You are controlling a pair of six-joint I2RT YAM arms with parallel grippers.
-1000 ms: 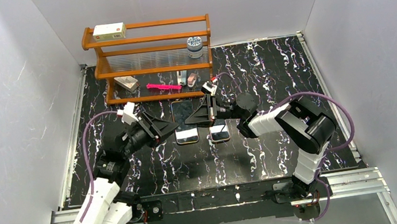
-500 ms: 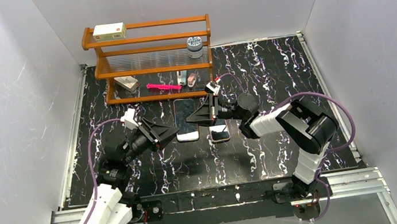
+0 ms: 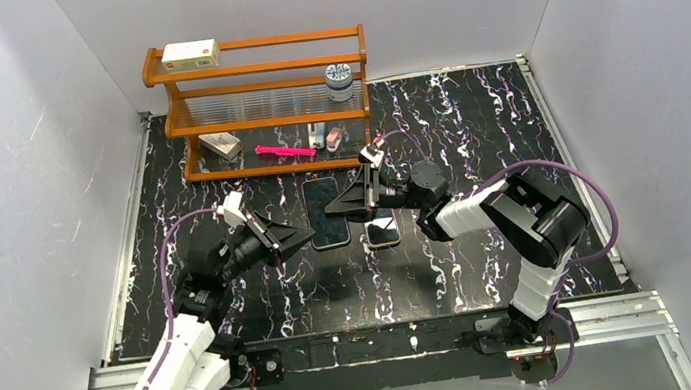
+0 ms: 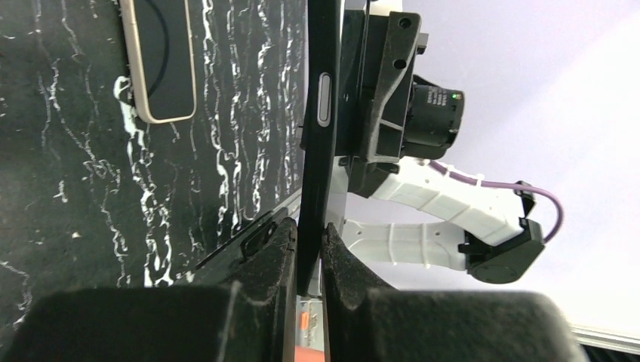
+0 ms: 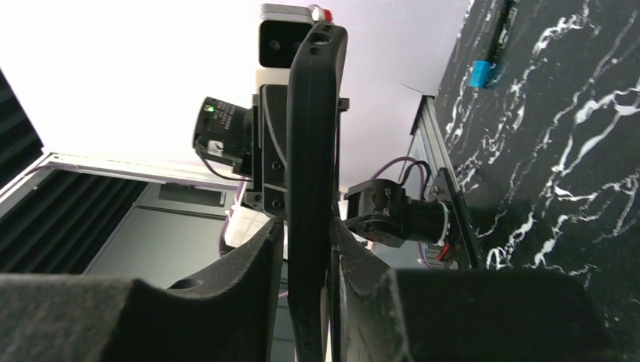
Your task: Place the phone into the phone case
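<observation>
The phone case [image 3: 325,210] is a flat black shell held off the table between both grippers. Edge-on in the left wrist view, the phone case [image 4: 320,151] shows a silvery side button. My left gripper [image 4: 309,234] is shut on its near end, and the left gripper [image 3: 309,235] sits at its lower left. Opposite, my right gripper [image 5: 308,226] clamps the phone case [image 5: 309,136] closely on both sides, and the right gripper [image 3: 345,205] reaches in from the right. The case's upper face looks dark and glossy. I cannot tell whether the phone sits inside it.
A pinkish-gold-rimmed phone [image 3: 383,233] lies flat on the black marbled table just right of the held case, and this phone [image 4: 158,60] also shows in the left wrist view. A wooden rack [image 3: 260,115] at the back holds a box [image 3: 190,54], a jar [image 3: 338,80] and a pink item [image 3: 283,151].
My left gripper has closed onto the near end of the case. The case has tilted slightly, so the bright reflection on its near end is gone. The right fingers have eased slightly.
</observation>
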